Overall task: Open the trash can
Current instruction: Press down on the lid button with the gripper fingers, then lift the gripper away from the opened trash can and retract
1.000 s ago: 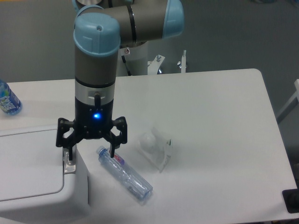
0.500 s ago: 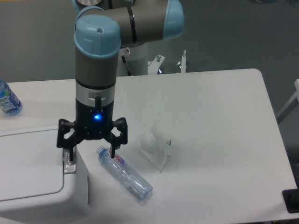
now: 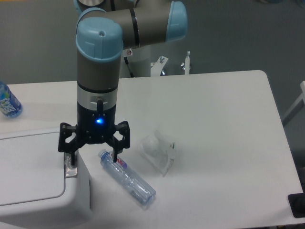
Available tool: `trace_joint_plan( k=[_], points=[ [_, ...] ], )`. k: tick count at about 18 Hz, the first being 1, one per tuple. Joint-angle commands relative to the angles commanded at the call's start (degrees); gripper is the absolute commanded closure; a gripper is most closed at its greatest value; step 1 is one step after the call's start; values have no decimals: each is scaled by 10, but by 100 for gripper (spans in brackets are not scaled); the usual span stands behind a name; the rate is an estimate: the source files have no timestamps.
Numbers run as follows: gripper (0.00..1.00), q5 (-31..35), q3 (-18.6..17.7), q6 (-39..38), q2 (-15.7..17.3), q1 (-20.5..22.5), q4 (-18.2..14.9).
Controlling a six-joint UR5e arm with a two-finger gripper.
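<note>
The trash can (image 3: 33, 181) fills the lower left corner: a light-grey box with a flat lid, which lies shut. A small silvery button (image 3: 71, 171) sits on its right rim. My gripper (image 3: 92, 160) hangs open, pointing down at a tilt over that rim. Its left finger (image 3: 69, 160) stands right at the button, touching it or just above it. The right finger (image 3: 115, 153) hangs off the can's side, over the cap end of a lying bottle.
A clear plastic bottle (image 3: 127, 177) with a blue cap lies on the table just right of the can. A crumpled clear plastic cup (image 3: 159, 150) lies farther right. Another blue-labelled bottle (image 3: 8, 101) stands at the far left edge.
The gripper has stayed put over the can's rim. The lid stays shut.
</note>
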Motion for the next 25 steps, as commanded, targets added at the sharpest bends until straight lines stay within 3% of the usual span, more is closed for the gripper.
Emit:
trace_joint_plan(
  k=[7, 12, 17, 25],
  points=[
    [0, 1, 5, 1, 1, 1, 0],
    [0, 13, 70, 20, 7, 11, 6],
    [0, 131, 92, 125, 18, 47, 20],
    [0, 142, 76, 288, 43, 143, -1]
  ],
)
